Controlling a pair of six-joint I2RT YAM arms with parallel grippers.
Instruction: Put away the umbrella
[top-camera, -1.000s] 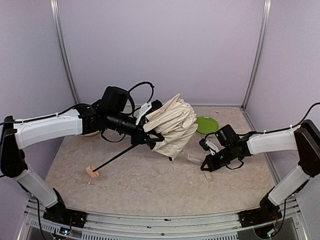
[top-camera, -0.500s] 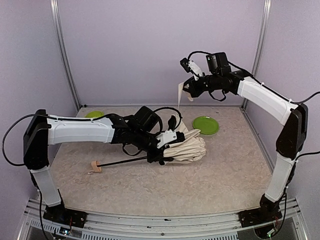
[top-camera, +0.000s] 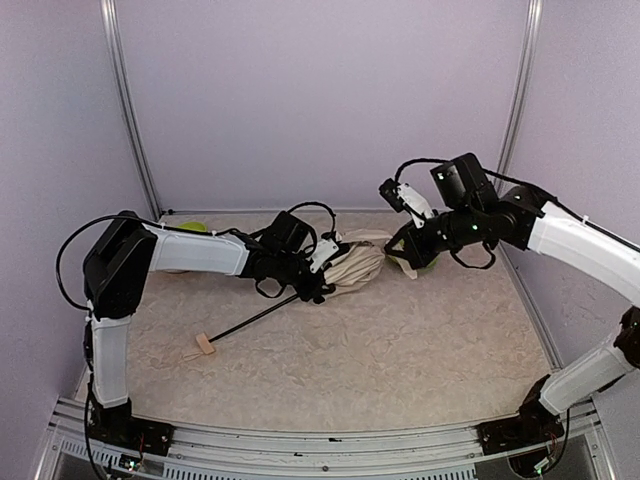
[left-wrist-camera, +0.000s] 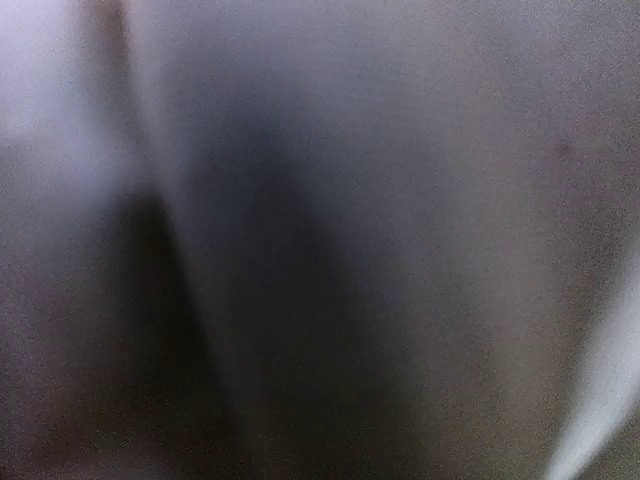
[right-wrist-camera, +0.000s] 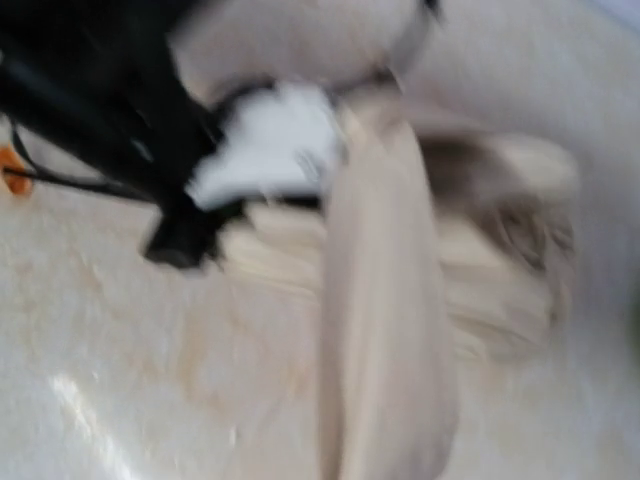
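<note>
The umbrella lies on the table, its cream canopy (top-camera: 356, 268) bunched up. Its thin black shaft (top-camera: 255, 320) runs down-left to the wooden knob handle (top-camera: 205, 346). My left gripper (top-camera: 318, 284) sits at the canopy's near end where the shaft comes out, and looks shut on the umbrella. The left wrist view is only dark blur against the fabric. My right gripper (top-camera: 403, 251) is at the canopy's right end, shut on a cream fabric strip (right-wrist-camera: 385, 350) that runs up to the canopy (right-wrist-camera: 500, 250). Its fingers are hidden in the right wrist view.
A green plate (top-camera: 428, 263) lies at the back right, mostly hidden behind my right gripper. A second green plate (top-camera: 195, 227) lies at the back left behind my left arm. Purple walls with metal posts close in the table.
My right gripper has risen from low on the right to the canopy's right end, still holding the cream strip. The left arm and umbrella have come down, and the handle still points down-left.
</note>
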